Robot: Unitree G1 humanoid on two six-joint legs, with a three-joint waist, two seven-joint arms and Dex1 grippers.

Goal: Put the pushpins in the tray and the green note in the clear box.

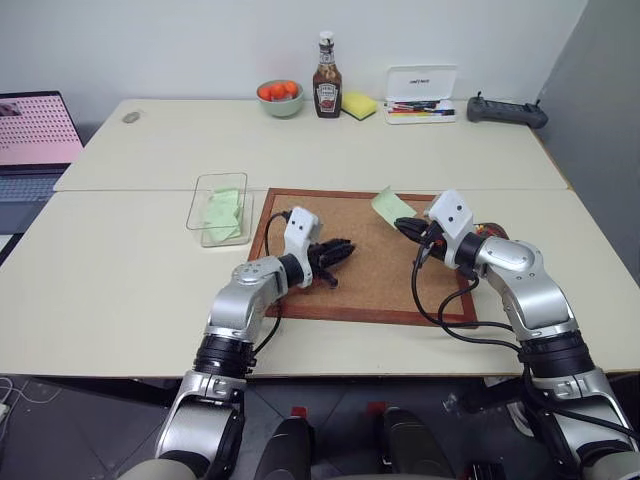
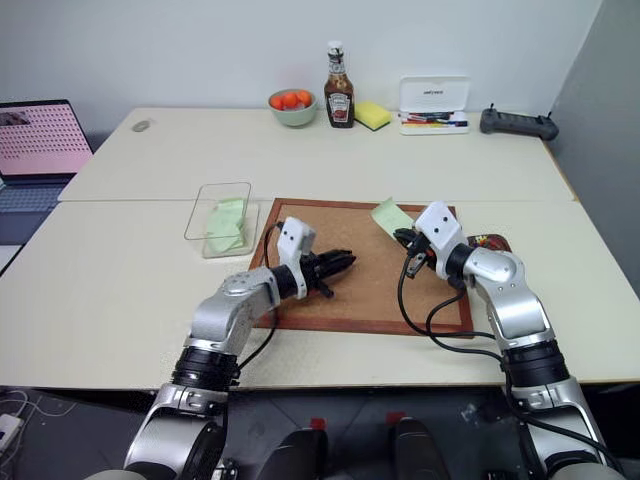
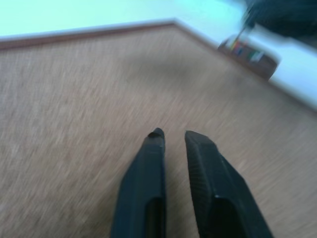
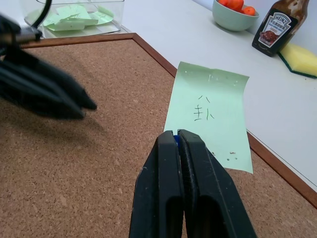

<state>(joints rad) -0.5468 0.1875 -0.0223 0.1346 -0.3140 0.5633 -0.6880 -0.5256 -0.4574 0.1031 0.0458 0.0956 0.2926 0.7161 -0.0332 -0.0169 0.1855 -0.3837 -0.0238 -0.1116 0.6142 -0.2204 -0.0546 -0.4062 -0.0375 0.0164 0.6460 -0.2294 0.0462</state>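
Above corkboard, green note (image 4: 210, 113) is held up in the air, long axis running away from right gripper (image 4: 177, 136), at its tips. Right jaws clenched, blue speck, likely pushpin, pinched between. Left gripper (image 3: 176, 140) over board middle, farther off, jaws slightly parted, nothing held. Tray (image 2: 490, 243) just beyond right wrist. Clear box (image 1: 220, 208) lies left of board, notes inside.

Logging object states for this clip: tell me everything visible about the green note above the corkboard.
The green note is a pale-green paper slip with dark handwritten marks and tiny pinholes near its corners. It is held up in the air above the corkboard. The right tool, shut on something small and blue, holds the note by its near edge.
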